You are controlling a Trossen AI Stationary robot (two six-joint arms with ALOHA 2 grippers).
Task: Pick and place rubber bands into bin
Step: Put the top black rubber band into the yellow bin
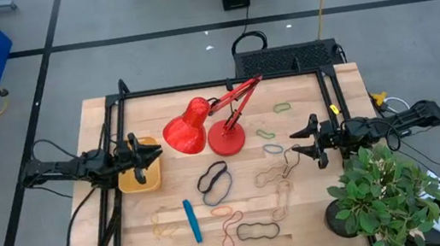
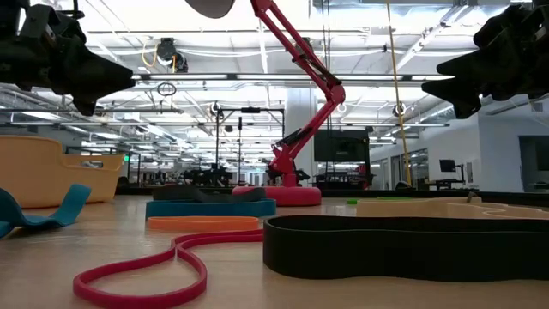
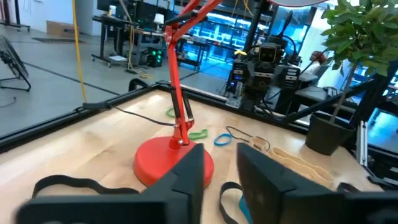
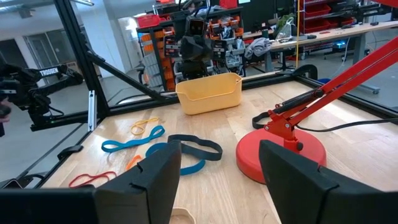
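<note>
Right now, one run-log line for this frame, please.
left tool: over bin, empty, part open | right tool: open, empty, above rubber bands | lamp: mid-table

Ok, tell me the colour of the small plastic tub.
Yellow-orange small plastic tub, clearest in the right wrist view.

Red desk lamp (image 1: pixel 208 129) mid-table, blue rubber band – near front, potted plant (image 1: pixel 386 199) at corner

Table (image 1: pixel 320 221) layout, from above: bin (image 1: pixel 141 182) at the left edge, left gripper (image 1: pixel 152 152) over it. Lamp (image 1: pixel 224 137) stands centre-rear, right of the bin. Rubber bands (image 1: pixel 215 183) lie scattered in front of and right of the lamp. Blue rubber band lies front-centre. Plant (image 1: pixel 383 197) at the front right corner, right gripper (image 1: pixel 300 143) just behind it.
</note>
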